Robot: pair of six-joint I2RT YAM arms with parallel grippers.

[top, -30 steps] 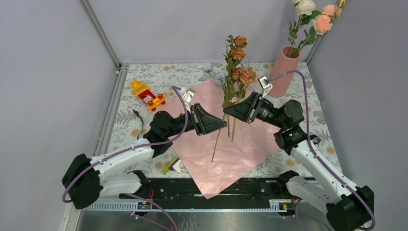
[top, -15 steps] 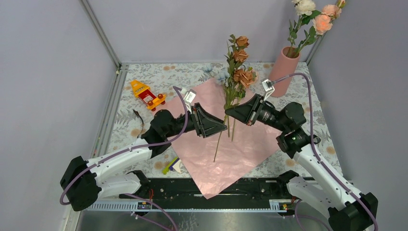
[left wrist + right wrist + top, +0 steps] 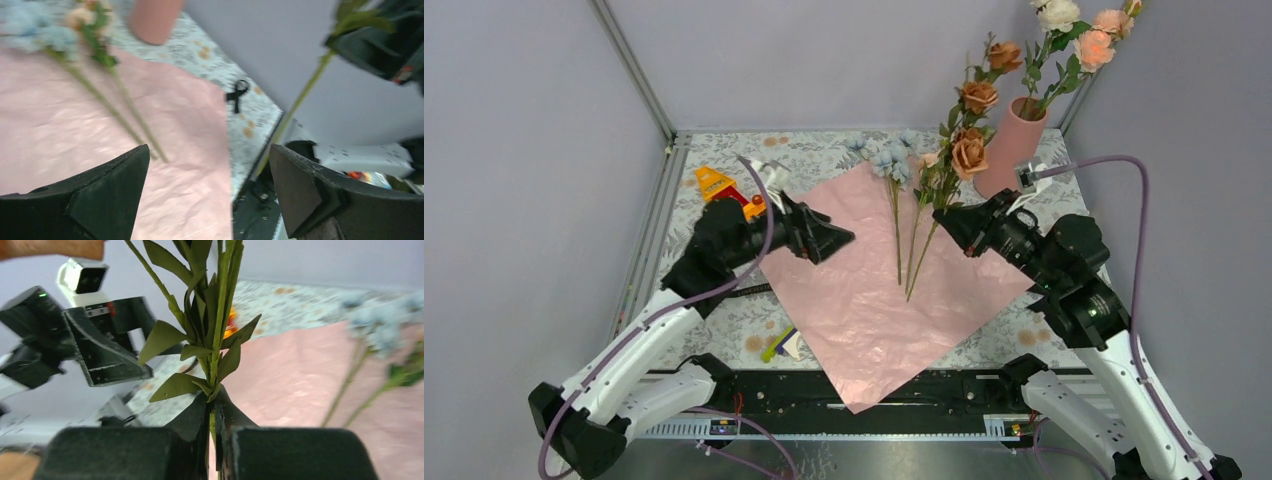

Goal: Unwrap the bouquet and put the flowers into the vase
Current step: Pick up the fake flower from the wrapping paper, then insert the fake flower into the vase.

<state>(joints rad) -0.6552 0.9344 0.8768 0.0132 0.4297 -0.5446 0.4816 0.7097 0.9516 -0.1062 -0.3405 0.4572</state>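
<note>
From above I see the floral-cloth table boxed in by grey walls. The pink paper is spread flat, and the vase is tucked in the far right corner.

The right gripper has swung the rust-brown flowers from mid-paper toward the vase. The left gripper has let go and backed off left.

On my left wrist view the jaws are spread wide above the paper, where the pale blue flowers lie.

On my right wrist view the jaws are pressed tight on the green stem.

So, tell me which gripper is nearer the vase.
Right. The right gripper, shut on a stem, is just in front of the vase; the left gripper hangs open far across the paper.
</note>
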